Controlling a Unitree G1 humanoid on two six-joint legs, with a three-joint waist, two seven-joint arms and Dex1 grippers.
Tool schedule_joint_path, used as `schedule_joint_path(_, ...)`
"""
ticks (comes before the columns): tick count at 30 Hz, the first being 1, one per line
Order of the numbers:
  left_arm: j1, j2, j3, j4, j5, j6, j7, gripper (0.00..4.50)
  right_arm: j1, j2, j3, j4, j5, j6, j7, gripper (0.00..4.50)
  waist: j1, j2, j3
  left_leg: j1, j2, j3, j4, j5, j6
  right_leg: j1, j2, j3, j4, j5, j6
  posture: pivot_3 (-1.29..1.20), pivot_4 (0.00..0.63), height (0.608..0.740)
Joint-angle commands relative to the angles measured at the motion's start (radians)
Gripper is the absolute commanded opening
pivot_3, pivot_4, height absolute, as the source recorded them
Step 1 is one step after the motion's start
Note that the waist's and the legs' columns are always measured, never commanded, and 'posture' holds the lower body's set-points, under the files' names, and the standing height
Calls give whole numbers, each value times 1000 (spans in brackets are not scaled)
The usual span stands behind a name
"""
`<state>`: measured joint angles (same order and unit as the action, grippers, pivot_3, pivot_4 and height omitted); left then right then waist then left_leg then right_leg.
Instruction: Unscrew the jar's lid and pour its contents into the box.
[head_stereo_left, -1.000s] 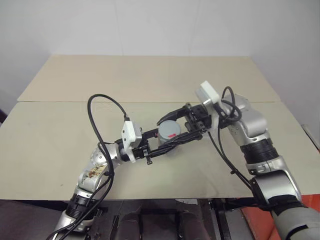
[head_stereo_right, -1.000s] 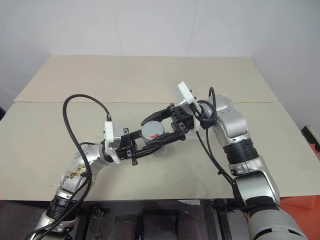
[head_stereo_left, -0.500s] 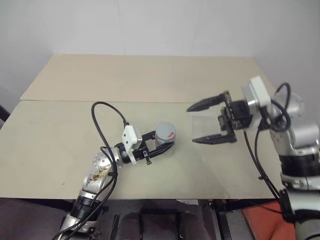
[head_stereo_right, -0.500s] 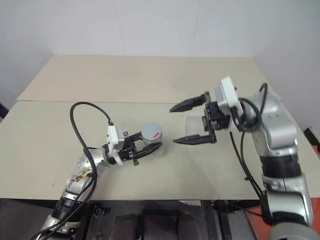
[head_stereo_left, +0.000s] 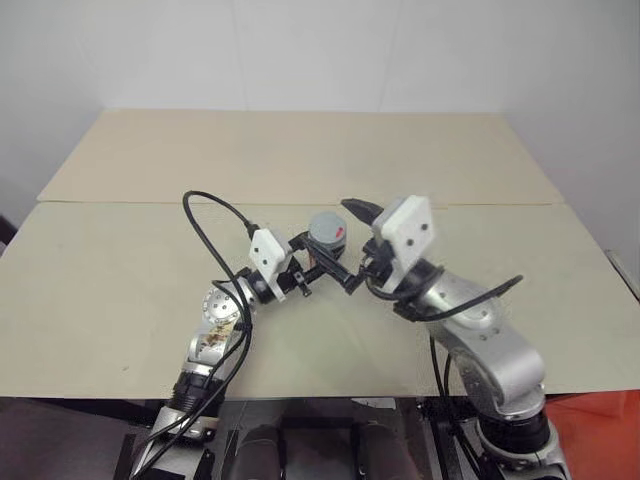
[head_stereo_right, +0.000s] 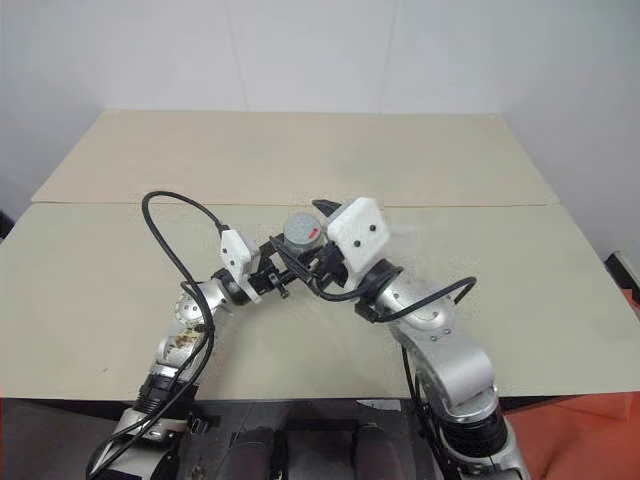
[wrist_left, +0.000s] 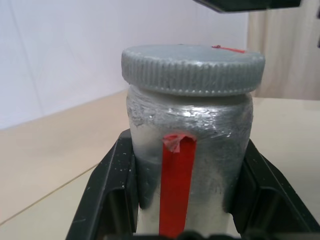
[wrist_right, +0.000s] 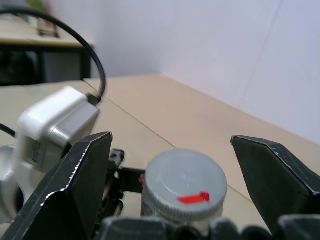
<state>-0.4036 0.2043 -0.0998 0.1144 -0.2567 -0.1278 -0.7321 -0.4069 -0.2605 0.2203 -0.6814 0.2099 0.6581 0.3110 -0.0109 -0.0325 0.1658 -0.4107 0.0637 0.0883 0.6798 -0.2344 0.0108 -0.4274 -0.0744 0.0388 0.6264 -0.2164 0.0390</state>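
The silvery jar (head_stereo_left: 323, 243) with a red tape strip on its side (wrist_left: 176, 190) is held upright above the table, my left gripper (head_stereo_left: 322, 262) shut on its body. The grey lid (wrist_left: 192, 67) sits on the jar, a red mark on its top (wrist_right: 194, 198). My right gripper (wrist_right: 171, 140) is open, one finger on each side of the lid and apart from it. In the head views it reaches the jar from the right (head_stereo_left: 350, 245). The contents are hidden inside the jar. My right hand hides the box.
The beige table (head_stereo_left: 120, 270) has a seam running across it, with a second board (head_stereo_left: 280, 150) behind. My left arm's black cable (head_stereo_left: 205, 215) loops up beside the jar. The table ends in a pale wall (head_stereo_left: 320, 50).
My right gripper let go of the lid, swung out to the right and opened wide, then came back with its open fingers on either side of the lid. My left gripper moved the jar farther away.
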Motion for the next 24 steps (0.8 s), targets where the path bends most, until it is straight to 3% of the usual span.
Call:
schedule_joint_path(1,-31,-11,9,-10,4,-30,13,1929,-28,44,6,-14,-47,0,-74,4445,-1,0,0,0,0,0,0,0,0,0,0,0,0,0,0,0,150,740)
schedule_joint_path(12,-10,-23,4,-35,19,-38,40,1929,-39,25,57,68,-86,-41,-28,4445,-3,0,0,0,0,0,0,0,0,0,0,0,0,0,0,0,150,740)
schedule_joint_path(24,11,-29,-6,-56,21,-35,48,1929,-51,70,18,150,-99,-109,-42,4445,-3,0,0,0,1,0,0,0,0,0,1,0,0,0,0,0,150,740)
